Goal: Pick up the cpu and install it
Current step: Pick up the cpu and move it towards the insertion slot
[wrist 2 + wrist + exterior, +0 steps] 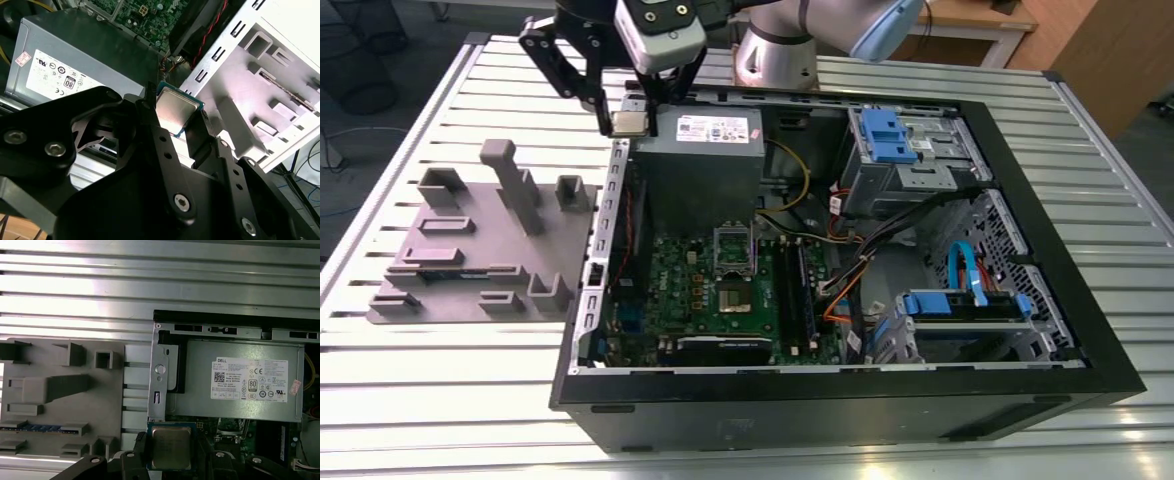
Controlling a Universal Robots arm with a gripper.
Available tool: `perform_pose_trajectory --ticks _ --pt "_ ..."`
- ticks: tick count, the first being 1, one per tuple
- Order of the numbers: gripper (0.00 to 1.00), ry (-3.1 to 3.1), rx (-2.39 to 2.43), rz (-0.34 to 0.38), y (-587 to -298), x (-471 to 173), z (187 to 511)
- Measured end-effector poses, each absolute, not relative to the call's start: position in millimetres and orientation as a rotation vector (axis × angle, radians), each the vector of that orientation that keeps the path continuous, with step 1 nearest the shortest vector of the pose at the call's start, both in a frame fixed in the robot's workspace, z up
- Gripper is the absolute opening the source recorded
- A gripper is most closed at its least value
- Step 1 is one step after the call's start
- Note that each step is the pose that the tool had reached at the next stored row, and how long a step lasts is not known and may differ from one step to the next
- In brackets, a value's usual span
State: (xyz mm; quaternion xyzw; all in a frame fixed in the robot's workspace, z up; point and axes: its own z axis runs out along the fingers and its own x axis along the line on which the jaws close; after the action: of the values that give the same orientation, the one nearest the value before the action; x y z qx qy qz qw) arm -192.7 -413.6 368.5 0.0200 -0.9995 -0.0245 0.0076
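Two fingers (148, 107) of the gripper (176, 116) are clamped on opposite edges of the cpu (175, 111). The chip sits flat between them, its metal top towards the cameras in both wrist views.

In the exterior view the gripper (630, 122) holds the cpu (630, 124) in the air over the case (854, 405) wall, at the corner by the power supply (704, 138). It is between the grey fixture (480, 250) on the exterior view's left and the board (680, 290). The socket (735, 297) is well apart from it, down in the middle of the board, and its frame looks raised open.

The step in hand seems to be the carry to the socket. The hold is only on thin edges, so a smooth, level carry suits it, with no jerks that could twist the chip in the grip. The path should pass clear above the power supply and away from the cables (834, 225) beside the board. The chip's sides need to be square with the socket while it is high. The descent then wants to be straight down with no sideways slide, since the contacts are likely delicate. I cannot tell which corner carries the orientation mark, so that needs checking.
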Motion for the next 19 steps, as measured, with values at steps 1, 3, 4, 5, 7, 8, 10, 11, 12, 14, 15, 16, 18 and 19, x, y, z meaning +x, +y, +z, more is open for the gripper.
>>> perform_pose_trajectory --ticks 1,3,4,5,7,8,10,11,12,14,15,16,18,19 --pt "0.47 -3.125 0.063 -0.077 -413.6 -192.4 368.5" --pt "0.47 -3.125 0.063 -0.077 -413.6 -191.9 368.5" --pt "0.47 -3.125 0.063 -0.077 -413.6 -191.6 368.4" --pt "0.47 -3.125 0.063 -0.077 -413.6 -191.3 368.4" --pt "0.47 -3.125 0.063 -0.077 -413.6 -190.8 368.5" --pt "0.47 -3.125 0.063 -0.077 -413.6 -190.5 368.5" --pt "0.47 -3.125 0.063 -0.077 -413.6 -189.3 368.5" --pt "0.47 -3.125 0.063 -0.077 -413.6 -189.0 368.4" --pt "0.47 -3.125 0.063 -0.077 -413.6 -188.7 368.5" --pt "0.47 -3.125 0.063 -0.077 -413.6 -188.2 368.5" --pt "0.47 -3.125 0.063 -0.077 -413.6 -187.9 368.5" --pt "0.47 -3.125 0.063 -0.077 -413.6 -187.6 368.4" --pt "0.47 -3.125 0.063 -0.077 -413.6 -187.1 368.5" --pt "0.47 -3.125 0.063 -0.077 -413.6 -186.8 368.5"
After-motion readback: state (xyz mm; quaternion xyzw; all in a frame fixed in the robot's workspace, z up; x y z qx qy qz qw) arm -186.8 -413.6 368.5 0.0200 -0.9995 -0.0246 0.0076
